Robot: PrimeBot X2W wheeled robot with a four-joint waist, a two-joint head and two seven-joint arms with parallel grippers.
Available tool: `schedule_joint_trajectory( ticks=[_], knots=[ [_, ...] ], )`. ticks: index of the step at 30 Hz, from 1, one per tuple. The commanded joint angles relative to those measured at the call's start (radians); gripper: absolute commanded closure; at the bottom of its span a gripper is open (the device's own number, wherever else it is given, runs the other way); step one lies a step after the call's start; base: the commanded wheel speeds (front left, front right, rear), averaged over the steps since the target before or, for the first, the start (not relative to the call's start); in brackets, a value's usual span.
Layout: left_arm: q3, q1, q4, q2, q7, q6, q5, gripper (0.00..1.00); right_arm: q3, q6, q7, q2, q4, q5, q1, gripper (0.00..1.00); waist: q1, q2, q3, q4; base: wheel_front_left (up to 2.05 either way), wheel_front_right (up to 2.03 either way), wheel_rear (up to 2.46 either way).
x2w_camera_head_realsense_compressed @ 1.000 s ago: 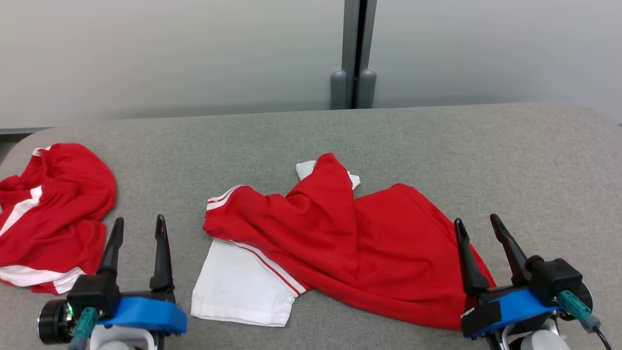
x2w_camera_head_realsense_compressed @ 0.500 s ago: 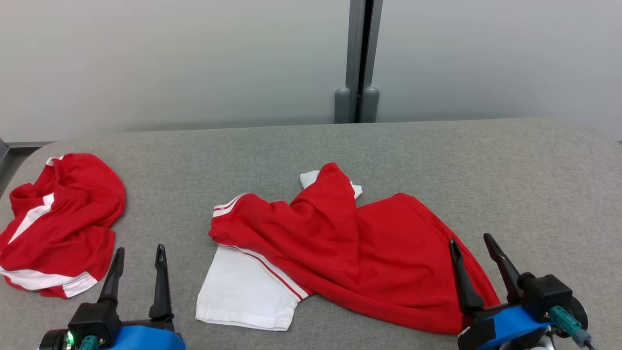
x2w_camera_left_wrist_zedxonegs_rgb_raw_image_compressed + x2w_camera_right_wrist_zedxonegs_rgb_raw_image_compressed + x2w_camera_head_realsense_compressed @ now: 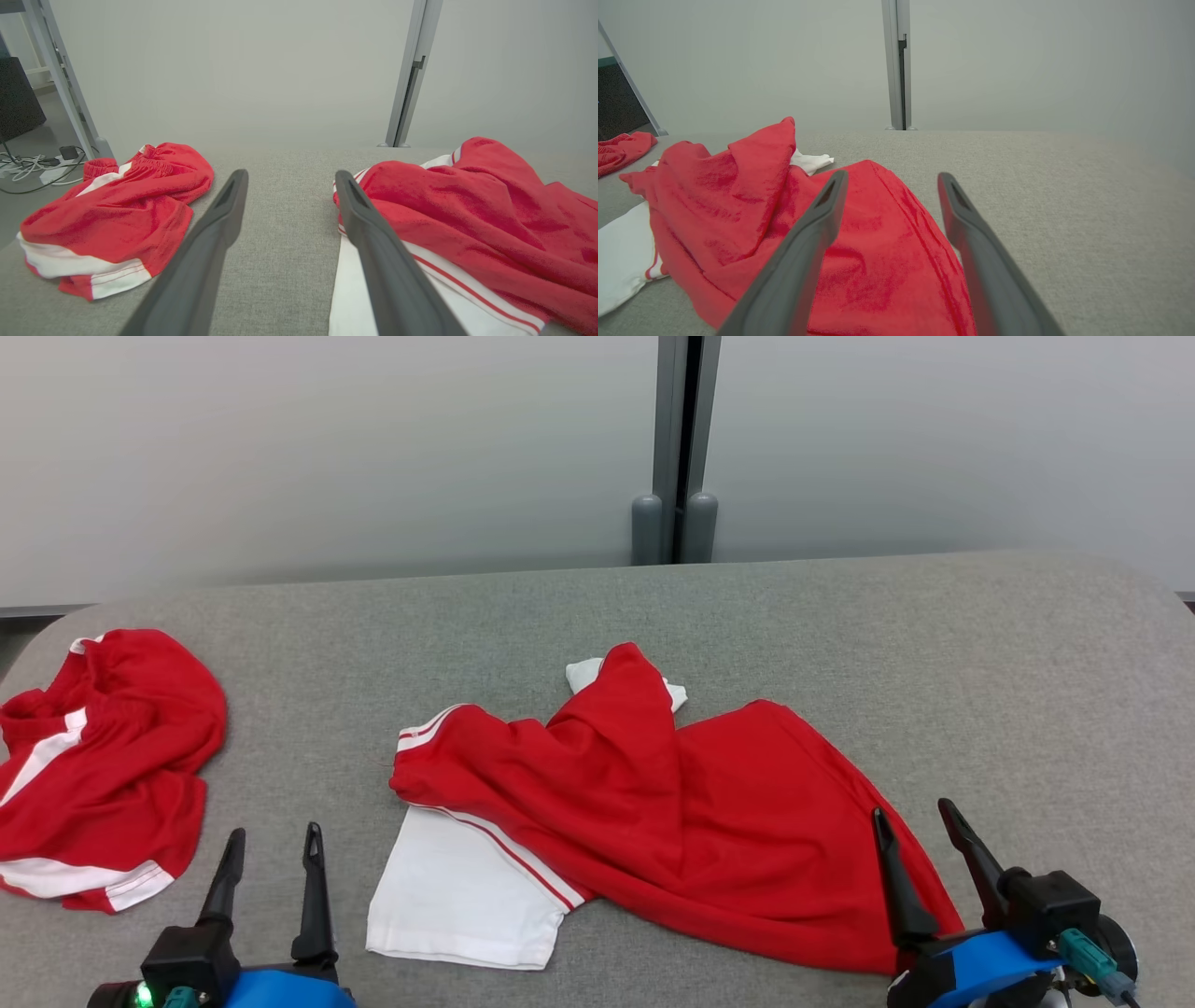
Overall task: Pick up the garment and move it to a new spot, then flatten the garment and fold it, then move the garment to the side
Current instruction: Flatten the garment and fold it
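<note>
A crumpled red garment [image 3: 681,812] with white sleeves and red-white trim lies in the middle of the grey padded table [image 3: 840,616]; it also appears at the right of the left wrist view [image 3: 467,214] and at the left of the right wrist view [image 3: 752,210]. One white sleeve [image 3: 457,896] spreads flat at its near left. My left gripper [image 3: 273,835] stands open at the lower left, above bare table between the two red garments. My right gripper [image 3: 913,814] stands open at the lower right, above the garment's right hem. Neither holds anything.
A second red garment with white bands [image 3: 103,756] lies bunched at the table's left edge, also in the left wrist view [image 3: 112,219]. A grey post [image 3: 674,448] stands behind the table against a pale wall. Cables [image 3: 28,168] lie on the floor at the left.
The head camera's picture has shifted, so the scene sits lower than a second ago. Both grippers sit lower in the picture. The garments lie as before.
</note>
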Motion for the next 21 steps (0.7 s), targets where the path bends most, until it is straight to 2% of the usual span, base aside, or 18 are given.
schedule_joint_trajectory(
  ticks=[1,11,21],
  knots=[
    [0.000,-0.016,0.012,-0.002,-0.005,-0.001,0.001,0.00,-0.006,0.000,-0.003,-0.001,0.007,-0.004,-0.010,0.00,0.0000,0.0000,0.004,-0.001,0.00,0.00,0.00],
    [-0.033,-0.061,0.217,-0.016,-0.005,-0.026,-0.016,0.00,-0.078,0.000,-0.003,-0.001,0.155,-0.036,-0.035,0.00,0.0000,0.0000,0.044,-0.023,0.00,0.00,0.00],
    [-0.062,-0.096,0.393,-0.012,-0.005,-0.038,-0.028,0.00,-0.080,0.000,-0.004,-0.001,0.321,-0.018,-0.062,0.00,0.0000,0.0000,0.069,-0.042,0.00,0.00,0.00]
  ],
)
